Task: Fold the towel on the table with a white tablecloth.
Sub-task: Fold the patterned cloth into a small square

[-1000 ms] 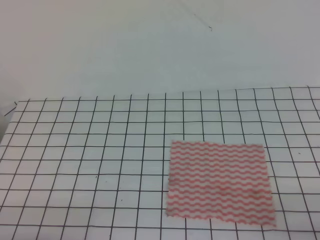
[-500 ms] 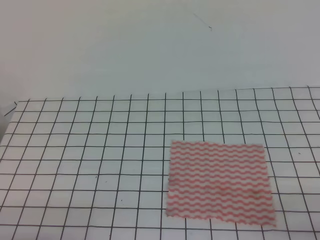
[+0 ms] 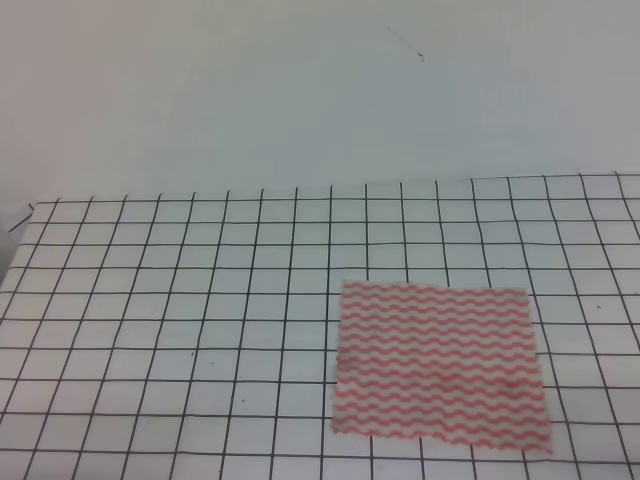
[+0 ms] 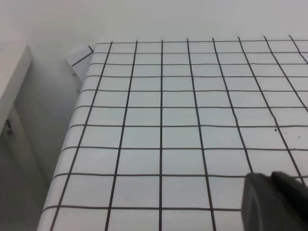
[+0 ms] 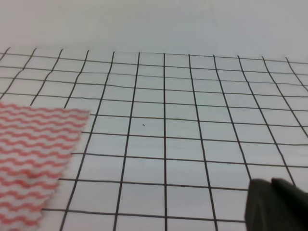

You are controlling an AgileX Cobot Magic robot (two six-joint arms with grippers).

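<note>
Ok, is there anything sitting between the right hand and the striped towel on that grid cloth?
Nothing visible. In the right wrist view only bare white tablecloth lies between the right hand at the lower right and the towel at the left edge. The high view shows the towel lying flat with nothing on or beside it.

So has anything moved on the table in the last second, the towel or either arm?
Nothing has visibly changed. The towel lies flat and unfolded in the same spot on the white tablecloth, and neither arm has entered the high view.
</note>
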